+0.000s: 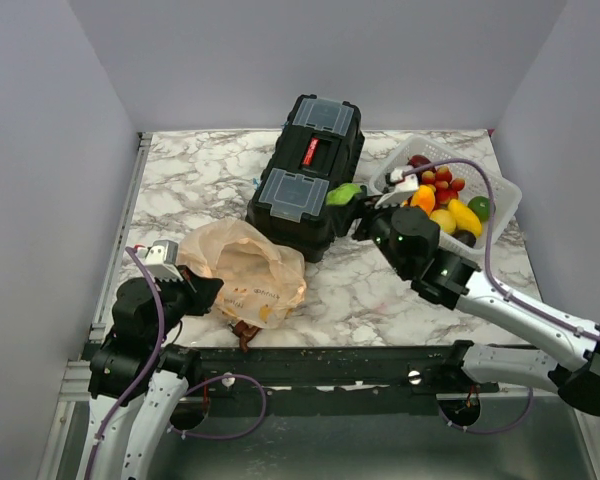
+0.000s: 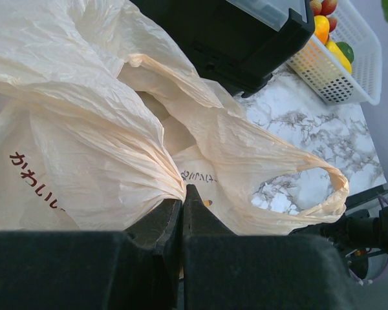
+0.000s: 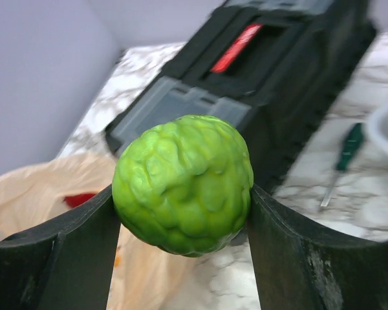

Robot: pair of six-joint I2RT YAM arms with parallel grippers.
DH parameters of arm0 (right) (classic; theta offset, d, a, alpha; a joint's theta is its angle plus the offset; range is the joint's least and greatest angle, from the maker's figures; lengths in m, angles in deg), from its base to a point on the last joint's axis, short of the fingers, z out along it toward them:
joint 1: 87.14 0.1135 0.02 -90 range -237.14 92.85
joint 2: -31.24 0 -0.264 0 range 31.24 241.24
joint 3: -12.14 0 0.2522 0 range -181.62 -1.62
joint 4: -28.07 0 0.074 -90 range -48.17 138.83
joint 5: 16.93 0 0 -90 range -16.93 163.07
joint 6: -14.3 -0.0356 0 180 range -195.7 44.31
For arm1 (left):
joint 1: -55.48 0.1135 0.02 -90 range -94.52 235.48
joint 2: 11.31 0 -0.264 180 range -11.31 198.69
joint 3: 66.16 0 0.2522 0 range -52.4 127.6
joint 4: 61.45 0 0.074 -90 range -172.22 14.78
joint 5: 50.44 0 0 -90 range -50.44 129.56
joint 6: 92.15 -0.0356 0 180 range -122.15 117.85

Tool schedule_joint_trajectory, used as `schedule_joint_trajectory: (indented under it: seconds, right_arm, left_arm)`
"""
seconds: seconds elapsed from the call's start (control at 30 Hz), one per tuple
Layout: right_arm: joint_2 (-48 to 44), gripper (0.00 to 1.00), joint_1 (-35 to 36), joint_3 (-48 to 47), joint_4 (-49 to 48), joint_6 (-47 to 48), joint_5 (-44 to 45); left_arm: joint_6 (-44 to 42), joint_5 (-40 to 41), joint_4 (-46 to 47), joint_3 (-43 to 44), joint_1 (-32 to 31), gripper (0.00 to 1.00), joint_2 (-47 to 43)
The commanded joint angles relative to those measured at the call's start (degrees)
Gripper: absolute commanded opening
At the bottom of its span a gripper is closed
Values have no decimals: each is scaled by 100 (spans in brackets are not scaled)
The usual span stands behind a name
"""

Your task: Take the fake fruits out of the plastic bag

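1. Green bumpy fruit (image 3: pixel 182 184), clamped in the right jaws, hangs by the black toolbox (image 1: pixel 305 170).
2. Other fruits (image 1: pixel 445 200) fill the white basket (image 1: pixel 502 222), far right.
3. Left jaws pinch the plastic bag (image 1: pixel 245 265), near left; something red (image 3: pixel 81 199) inside suggests more remains.

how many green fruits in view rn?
2. One bumpy green fruit clamped in the right gripper, by the black toolbox; one smooth green fruit at the right side of the white basket. More may be hidden in the plastic bag.
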Motion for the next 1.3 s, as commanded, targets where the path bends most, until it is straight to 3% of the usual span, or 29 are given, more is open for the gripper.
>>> schedule_joint_trajectory:
  seconds: [0.0,0.17,0.4,0.53,0.67,1.27]
  right_arm:
    - [-404,1,-681,240,699,66,570]
    - [-316,1,-1766,380,926,-67,422]
    - [668,1,-3244,-216,1620,-173,-28]
    - [1097,1,-4427,-444,1805,-382,-891]
    - [1302,1,-5168,-390,1621,-453,-1315]
    - [2808,2,-6309,-797,1384,-769,-920]
  left_arm:
    - [31,81,83,-47,-6,0,-104]
    - [16,20,75,-38,-6,0,-14]
    - [13,18,83,-52,-6,0,-87]
    - [13,26,74,-44,-6,0,-97]
    - [12,43,74,-43,-6,0,-111]
    - [-4,19,100,-48,10,0,-68]
